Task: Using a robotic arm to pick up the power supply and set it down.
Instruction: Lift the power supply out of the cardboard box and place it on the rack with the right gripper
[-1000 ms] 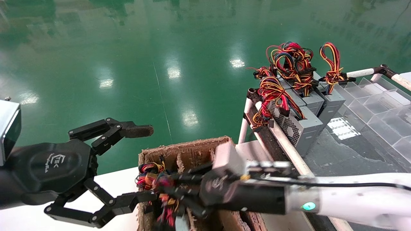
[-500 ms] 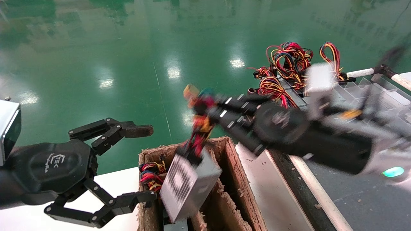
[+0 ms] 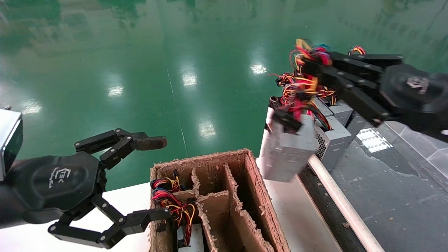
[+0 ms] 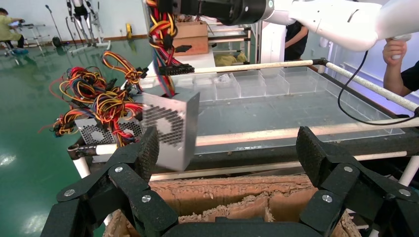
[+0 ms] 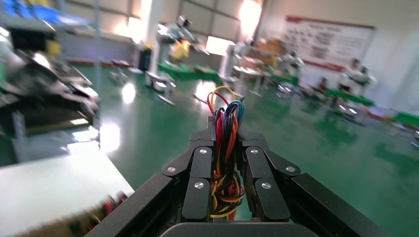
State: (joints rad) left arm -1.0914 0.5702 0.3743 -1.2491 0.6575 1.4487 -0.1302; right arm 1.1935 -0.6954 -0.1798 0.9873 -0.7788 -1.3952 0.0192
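The robotic arm's right gripper (image 3: 309,66) is shut on the wire bundle (image 5: 225,129) of a grey power supply (image 3: 288,150). The box hangs tilted in the air from its wires, over the rack's near rail, beside other power supplies (image 3: 332,138) standing on the rack. In the left wrist view the hanging power supply (image 4: 170,129) shows its perforated vent side, and the white arm (image 4: 346,17) reaches in from above. In the right wrist view the right gripper (image 5: 226,140) pinches red, yellow and orange wires. My left gripper (image 3: 155,178) stands open by the cardboard box, holding nothing.
A torn cardboard box (image 3: 250,168) with dividers sits on the white table; another power supply's wires (image 3: 171,203) fill one compartment. The rack has a white pipe rail (image 3: 336,196) and a dark floor. Clear plastic bins (image 4: 257,84) line its far side. A person (image 4: 402,64) stands beyond.
The right gripper has risen out of the cardboard box and swung right, carrying the power supply by its wires to the rack's edge. The left gripper has not moved.
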